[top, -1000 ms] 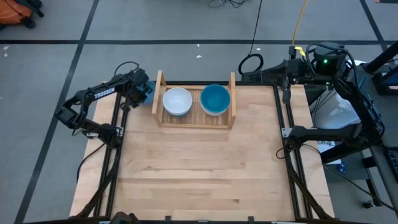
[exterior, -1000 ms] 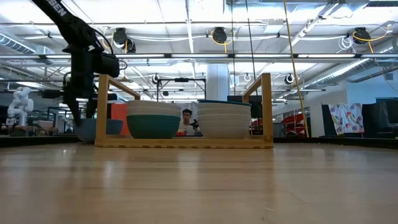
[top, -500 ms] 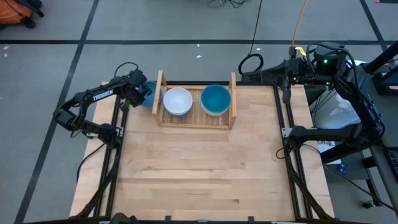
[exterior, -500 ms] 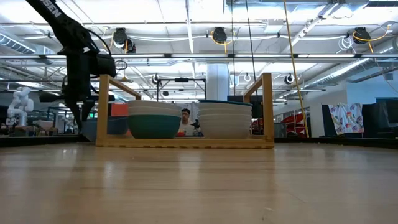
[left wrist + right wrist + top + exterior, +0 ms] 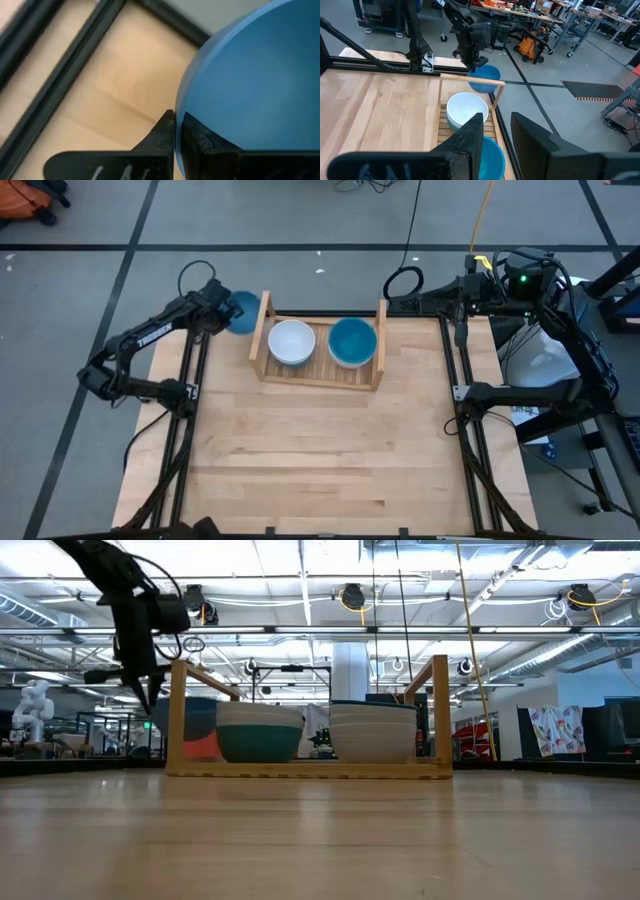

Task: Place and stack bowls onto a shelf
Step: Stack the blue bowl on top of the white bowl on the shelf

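Observation:
My left gripper (image 5: 226, 314) is at the table's far left corner, just left of the shelf (image 5: 320, 375), shut on a bright blue bowl (image 5: 244, 312). In the low view that bowl (image 5: 186, 712) hangs above the tabletop, partly behind the shelf's left board. On the slatted base stand two stacks. The left stack has a white bowl (image 5: 291, 342) on top and a teal one (image 5: 258, 743) at the bottom. The right stack is white bowls with a blue one (image 5: 351, 341) on top. My right gripper (image 5: 495, 120) waits open at the far right edge. My left gripper has the blue bowl's rim (image 5: 178, 111) pinched between its two fingers, one finger on each side of the wall. The fingers come from above, pointing down, on the side of the bowl away from the shelf. The bowl hangs clear of the table.
The shelf's two upright boards (image 5: 262, 330) (image 5: 381, 340) stand higher than the stacks. The wide wooden tabletop (image 5: 320, 450) spreads in front of the shelf. Black frame rails (image 5: 190, 410) run along both table sides. Cables and equipment (image 5: 540, 330) crowd the far right.
My left gripper has risen and gone a little toward the far edge with the blue bowl, which stood on the table and now hangs clear of it. The shelf with its stacks has slid a little toward the table's right edge.

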